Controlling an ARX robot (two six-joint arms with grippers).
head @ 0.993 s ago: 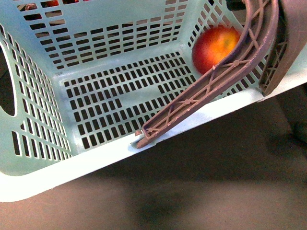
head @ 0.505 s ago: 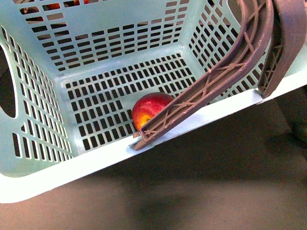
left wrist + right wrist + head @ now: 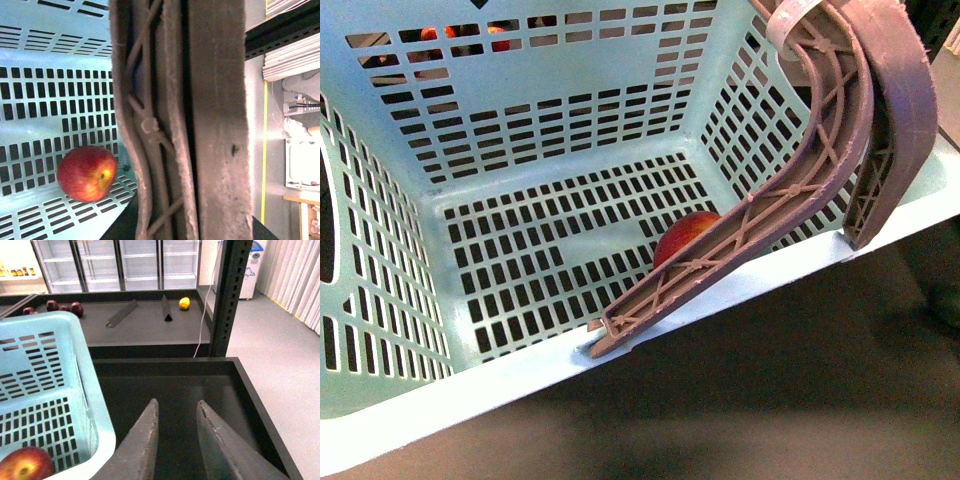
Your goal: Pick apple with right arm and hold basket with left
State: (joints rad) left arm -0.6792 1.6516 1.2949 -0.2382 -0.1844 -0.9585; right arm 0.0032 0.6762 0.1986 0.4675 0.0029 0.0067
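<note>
The pale mint basket (image 3: pixel 520 390) fills the front view, tilted, with its brown ribbed handles (image 3: pixel 790 190) folded together across its near right corner. The red apple (image 3: pixel 685 235) lies on the slotted floor against the near wall, half hidden behind a handle. In the left wrist view the handles (image 3: pixel 210 100) fill the middle. My left gripper (image 3: pixel 190 225) is shut on them, and the apple (image 3: pixel 87 173) lies beside them on the basket floor. My right gripper (image 3: pixel 176 402) is open and empty outside the basket (image 3: pixel 60 325), with the apple (image 3: pixel 25 465) inside at the corner.
Under my right gripper is a dark open bin (image 3: pixel 200 380). Beyond it a dark shelf carries small dark red fruits (image 3: pixel 50 305), a yellow fruit (image 3: pixel 184 303) and two black dividers (image 3: pixel 122 312). A black upright post (image 3: pixel 227 295) stands close by. Glass-door fridges line the back.
The apple rolled from the far right corner to the near wall, then back right behind the handle. The basket and its handles shifted downward in the front view and tilted.
</note>
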